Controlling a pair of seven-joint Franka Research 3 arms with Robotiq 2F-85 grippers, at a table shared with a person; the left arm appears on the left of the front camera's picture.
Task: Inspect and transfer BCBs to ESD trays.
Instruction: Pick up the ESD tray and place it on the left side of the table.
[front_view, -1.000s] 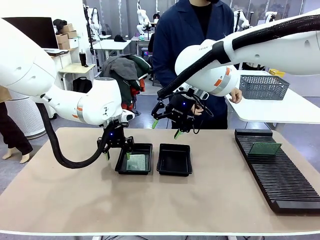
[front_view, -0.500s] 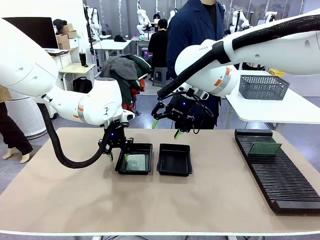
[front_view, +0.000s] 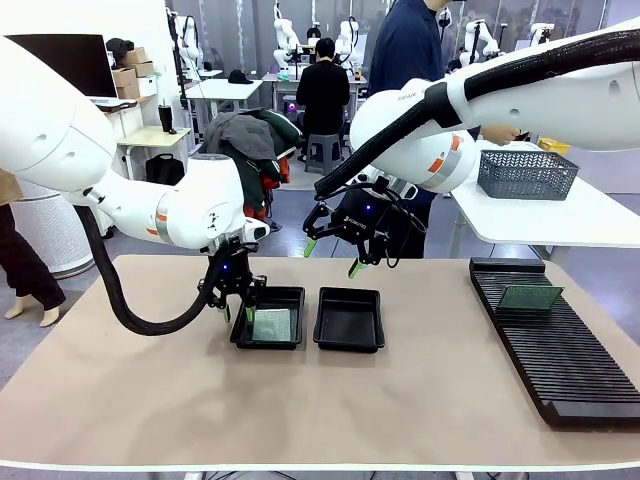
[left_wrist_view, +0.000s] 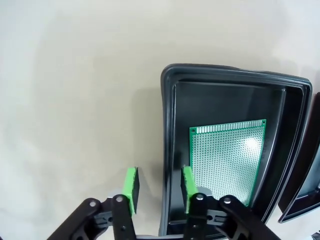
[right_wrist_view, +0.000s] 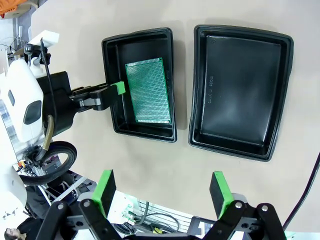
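While both arms hang above it, table: tan matte top, bare along the near edge.
Left ESD tray: black, centre of table, just beside its twin.
Right ESD tray: black, floor bare.
BCB: flat on the left ESD tray's floor.
Second BCB: standing in the ribbed rack, far right.
Left gripper: jaws part-way apart, astride the left ESD tray's wall, pads clear of it, nothing held.
Right gripper: jaws spread wide, empty, above the table behind the right ESD tray.
Room: white side table bearing a grey mesh basket; person in dark blue coat beside it; workbenches beyond.
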